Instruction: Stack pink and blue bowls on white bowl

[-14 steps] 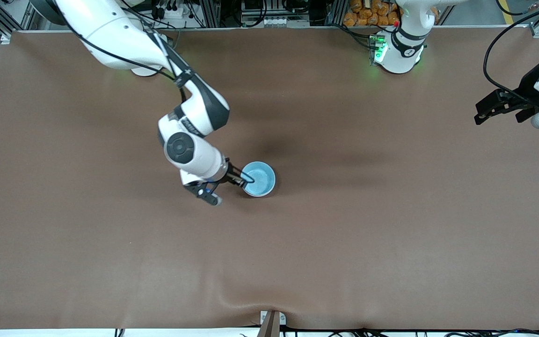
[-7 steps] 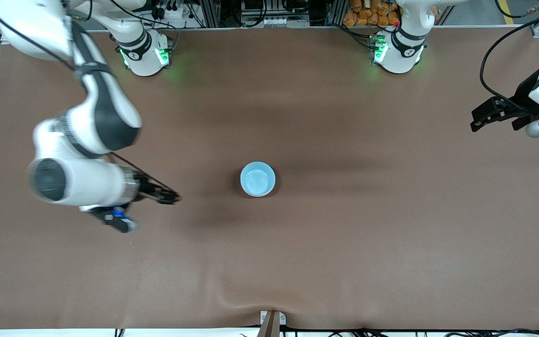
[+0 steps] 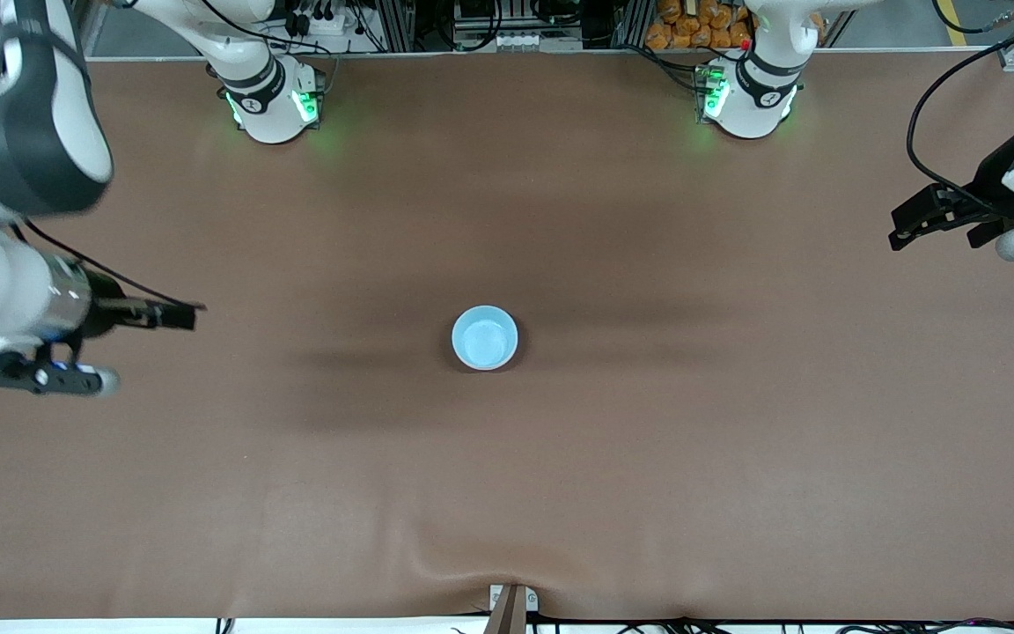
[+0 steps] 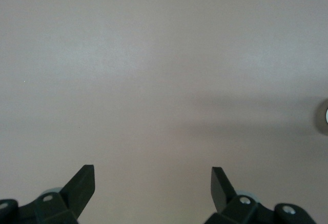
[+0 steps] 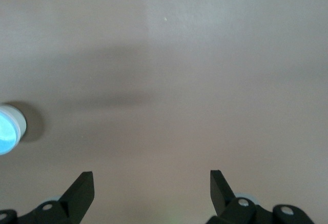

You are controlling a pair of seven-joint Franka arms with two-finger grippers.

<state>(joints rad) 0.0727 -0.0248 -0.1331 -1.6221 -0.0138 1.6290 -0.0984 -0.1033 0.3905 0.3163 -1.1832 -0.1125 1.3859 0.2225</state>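
Fingers of the right gripper [image 5: 151,185] stand spread wide in the right wrist view, two black tips with nothing but bare brown table covering [image 5: 205,55] between them, and we see nothing held there. In the front view that same gripper [image 3: 174,314] hangs over the table's end on the right arm's side, pointing toward the middle, with its white and black arm filling that corner of the view. The left gripper [image 4: 152,183] is likewise spread wide and empty in the left wrist view, its black fingertips apart over plain brown surface; in the front view we find it [image 3: 912,224] hanging over the left arm's end of the table, where that arm waits. Well apart from both grippers, near the middle of the brown table [image 3: 648,440], stands the small round light sky blue plastic bowl [image 3: 485,337], upright with its open mouth facing up and nothing inside it. In the right wrist view we catch the blue bowl [image 5: 7,129] at the edge of the picture, and a pale rim shows just beneath its blue one, so it appears to sit nested on another bowl; we cannot tell from these views what colour bowls lie under it.
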